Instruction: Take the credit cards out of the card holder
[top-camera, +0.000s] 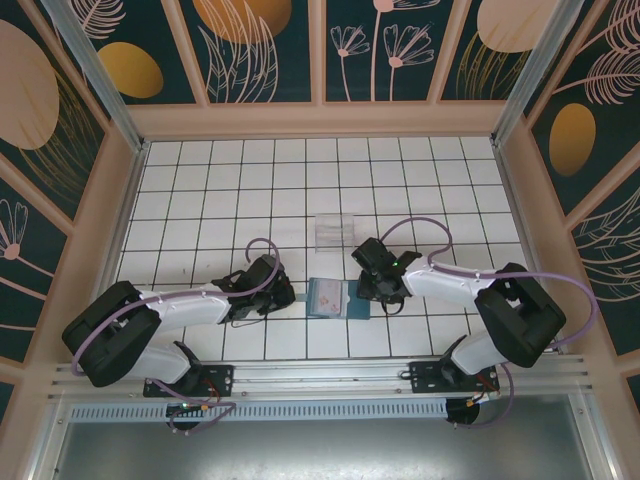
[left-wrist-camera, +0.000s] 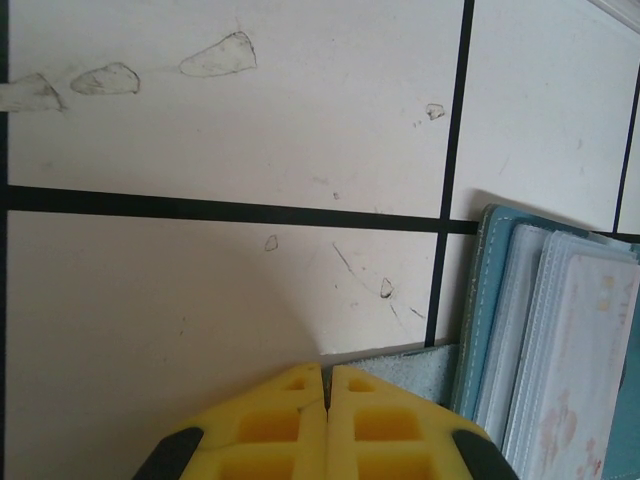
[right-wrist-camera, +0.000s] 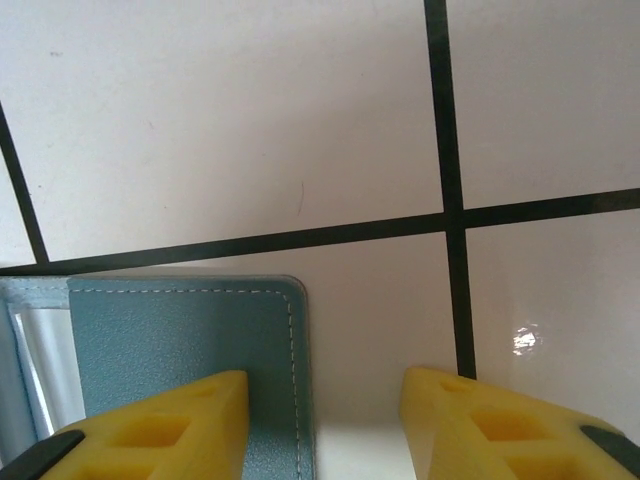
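We're working the card holder, spread open on the tabletop between the arms, left tool shut at its left edge, right tool open over its right edge; next, lift the holder's right cover flap with the right tool.

Top camera: you look down from above and behind the arm bases, facing the far wall, far enough back to take in the whole tiled table.
Left wrist camera: you look steeply down past the left gripper, very close to the tiles.
Right wrist camera: you look steeply down past the right gripper, just as close.
Shared: you see the card holder in all three, at the right edge in the left wrist view and at lower left in the right wrist view.
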